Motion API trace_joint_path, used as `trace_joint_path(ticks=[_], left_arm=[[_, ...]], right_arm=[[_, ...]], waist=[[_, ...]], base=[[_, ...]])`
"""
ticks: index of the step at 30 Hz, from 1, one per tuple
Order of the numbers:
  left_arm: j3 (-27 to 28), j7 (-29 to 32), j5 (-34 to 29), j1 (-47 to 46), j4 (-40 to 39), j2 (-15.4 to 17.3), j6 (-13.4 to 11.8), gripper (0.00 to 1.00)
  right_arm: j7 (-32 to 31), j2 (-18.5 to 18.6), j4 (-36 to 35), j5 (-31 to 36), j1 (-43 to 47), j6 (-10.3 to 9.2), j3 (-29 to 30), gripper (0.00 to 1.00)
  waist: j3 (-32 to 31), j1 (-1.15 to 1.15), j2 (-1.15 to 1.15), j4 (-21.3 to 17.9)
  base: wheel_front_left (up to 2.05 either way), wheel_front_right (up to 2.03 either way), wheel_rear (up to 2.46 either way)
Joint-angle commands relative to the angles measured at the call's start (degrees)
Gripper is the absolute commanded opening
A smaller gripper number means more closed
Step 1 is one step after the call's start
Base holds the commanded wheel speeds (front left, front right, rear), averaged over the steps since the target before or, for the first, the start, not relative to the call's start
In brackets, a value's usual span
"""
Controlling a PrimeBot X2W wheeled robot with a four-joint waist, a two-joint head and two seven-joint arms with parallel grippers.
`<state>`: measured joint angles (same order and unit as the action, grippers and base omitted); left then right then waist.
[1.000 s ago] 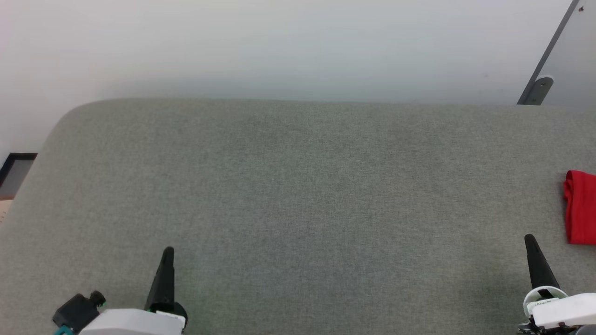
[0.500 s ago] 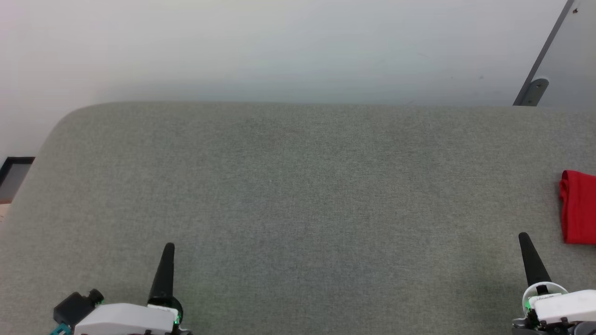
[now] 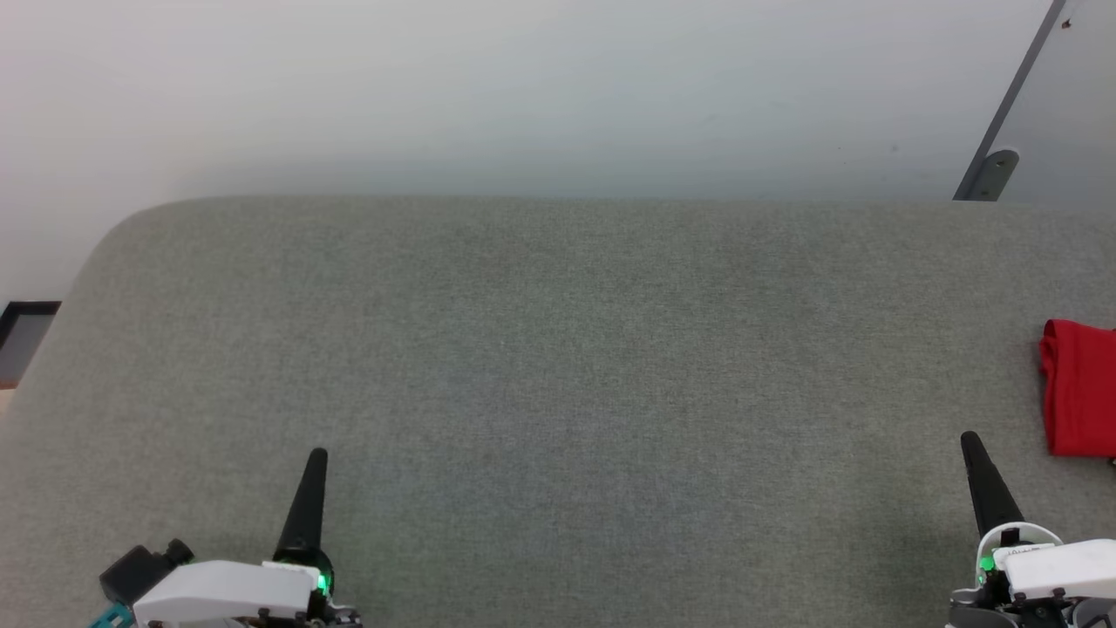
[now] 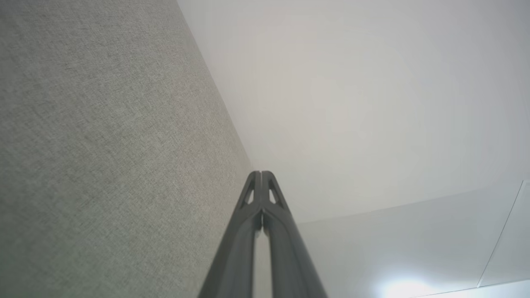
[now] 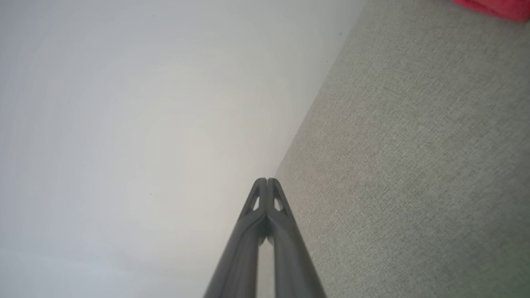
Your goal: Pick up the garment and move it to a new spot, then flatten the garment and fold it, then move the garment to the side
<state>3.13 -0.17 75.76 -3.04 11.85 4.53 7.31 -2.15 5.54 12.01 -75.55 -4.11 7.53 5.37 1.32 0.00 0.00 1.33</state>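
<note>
garment (image 3: 1079, 389): right edge, on grey surface (image 3: 558, 349);
left gripper (image 3: 317, 455): lower left, fingers together, empty;
right gripper (image 3: 968, 439): lower right, fingers together, empty

No text is legible; the label (image 3: 1014, 552) behind the right end effector (image 3: 968, 440) is too small.

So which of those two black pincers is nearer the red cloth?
The right gripper: the garment lies close beside its tip; the left gripper is far across the grey surface.
</note>
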Motion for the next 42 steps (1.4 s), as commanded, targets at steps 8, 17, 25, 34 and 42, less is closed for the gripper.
trace_joint_path(ticks=[8, 17, 25, 34, 42], left_arm=[[0.46, 1.29, 4.69, -1.39, 0.35, 0.15, 0.23, 0.00], [0.77, 2.49, 8.73, -1.91, 0.89, 0.04, 0.25, 0.00], [1.06, 3.44, 12.01, -2.42, 1.30, -0.08, 0.27, 0.00], [1.38, 4.50, 15.46, -2.88, 1.82, -0.21, 0.29, 0.00], [1.65, 5.36, 18.33, -3.28, 2.23, -0.31, 0.31, 0.00]], right_arm=[[-1.16, -0.59, 0.29, -4.59, -1.21, -0.05, 0.53, 0.00], [-2.09, -1.22, 0.83, -8.28, -1.55, -0.06, 0.71, 0.00], [-2.92, -1.73, 1.25, -11.30, -1.77, -0.07, 0.84, 0.00], [-3.75, -2.23, 1.70, -14.47, -2.18, -0.07, 0.99, 0.00], [-4.47, -2.72, 2.07, -17.14, -2.54, -0.08, 1.12, 0.00]], waist=[[-0.23, 0.00, 0.00, -0.26], [-0.47, 0.00, 0.00, -0.54], [-0.68, 0.00, 0.00, -0.79], [-0.92, 0.00, 0.00, -1.07], [-1.13, 0.00, 0.00, -1.32]], base=[[0.00, 0.00, 0.00], [0.00, 0.00, 0.00], [0.00, 0.00, 0.00], [0.00, 0.00, 0.00], [0.00, 0.00, 0.00]])
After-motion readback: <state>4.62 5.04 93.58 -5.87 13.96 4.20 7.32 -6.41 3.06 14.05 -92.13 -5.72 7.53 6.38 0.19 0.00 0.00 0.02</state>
